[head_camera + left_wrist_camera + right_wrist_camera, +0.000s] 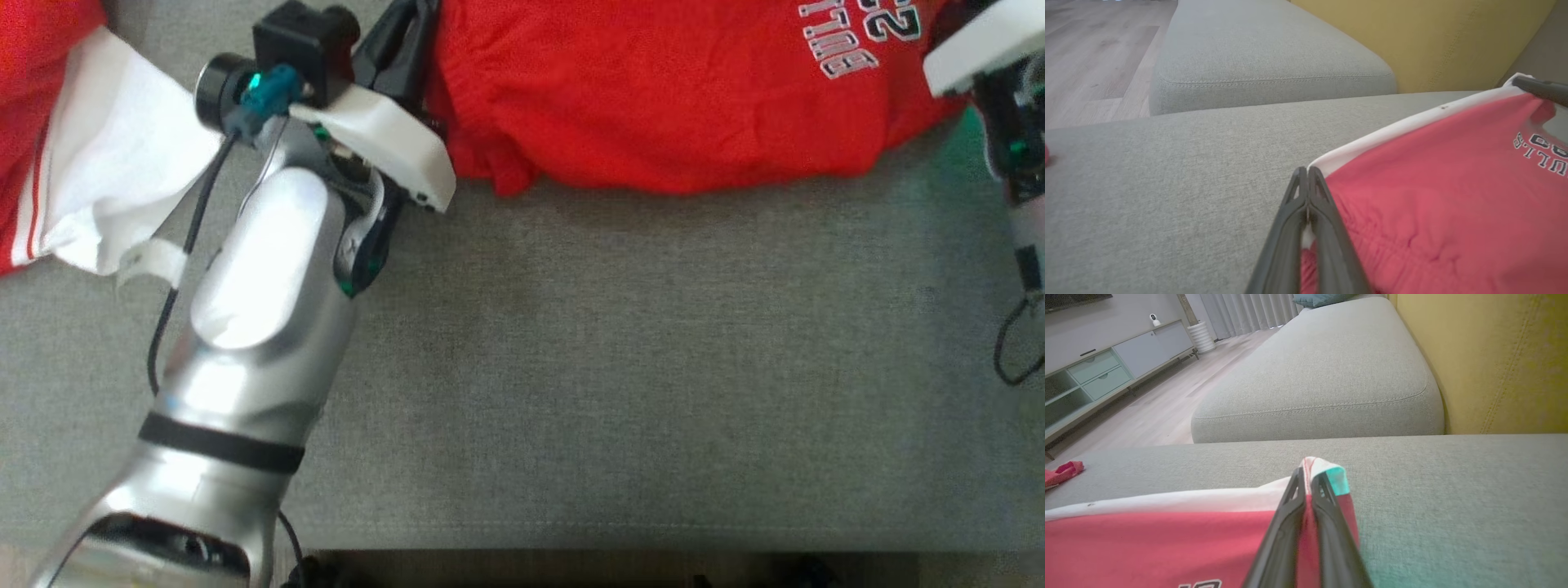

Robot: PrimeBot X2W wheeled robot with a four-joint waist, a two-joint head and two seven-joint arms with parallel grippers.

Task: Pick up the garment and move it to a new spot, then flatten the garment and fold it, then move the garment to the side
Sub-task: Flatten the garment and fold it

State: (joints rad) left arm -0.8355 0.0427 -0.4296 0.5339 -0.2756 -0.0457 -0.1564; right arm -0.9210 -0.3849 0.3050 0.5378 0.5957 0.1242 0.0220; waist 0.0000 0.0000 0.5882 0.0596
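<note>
Both claws pinch the white-trimmed edge of the red Bulls shorts (653, 90): the left gripper (1307, 174) at one corner, the right gripper (1309, 473) at another. In the head view the shorts lie at 12 o'clock, and the grey sofa cushion (653, 367) stretches to 6. In the right wrist view a yellow backrest (1494, 363) is at 2 and the wood floor (1159, 412) at 10.

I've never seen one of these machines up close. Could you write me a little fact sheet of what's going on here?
Surface: grey sofa cushion, with a yellow backrest behind it
Garment: red garment with a white edge and lettering
Left gripper: shut on one corner of the white edge
Right gripper: shut on the other corner
Nearby: red-and-white cloth beside the left arm
Stage: garment gripped at both corners, folded in half
</note>
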